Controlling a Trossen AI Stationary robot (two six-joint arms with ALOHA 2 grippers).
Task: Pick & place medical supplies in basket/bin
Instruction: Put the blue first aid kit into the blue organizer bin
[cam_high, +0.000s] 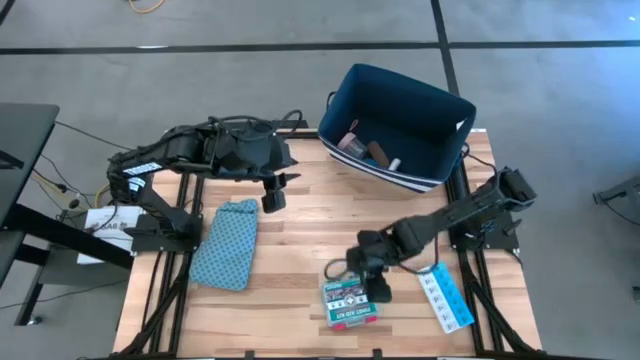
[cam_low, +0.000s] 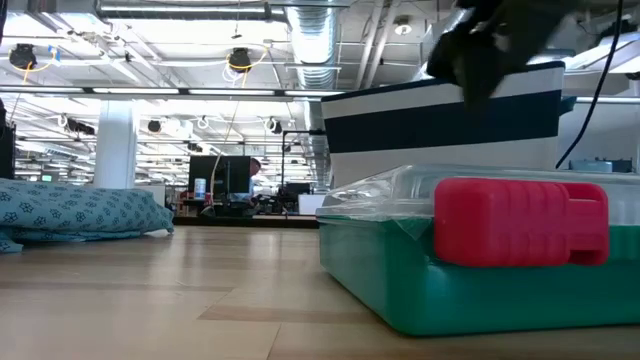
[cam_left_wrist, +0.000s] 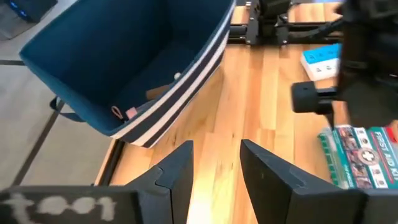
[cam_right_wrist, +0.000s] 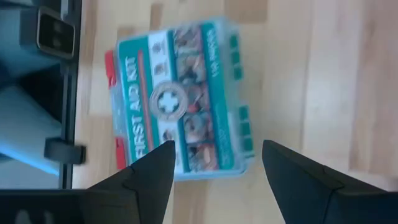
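Directly below the open right hand (cam_right_wrist: 214, 165) lies the first-aid box (cam_right_wrist: 180, 99) on the bench (cam_high: 300, 250) near its front edge, short axis spanning the finger gap, while the open left hand (cam_high: 272, 192) waits well apart beside the bin (cam_high: 400, 105).

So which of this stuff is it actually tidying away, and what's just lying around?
Part of the job:
- green first aid box, under the open right gripper
- light-blue pill organizer, near the table's right edge
- navy bin, a few small items already inside

Just lying about:
- teal patterned pouch, on the table's left side
- left gripper, open, waiting above the table
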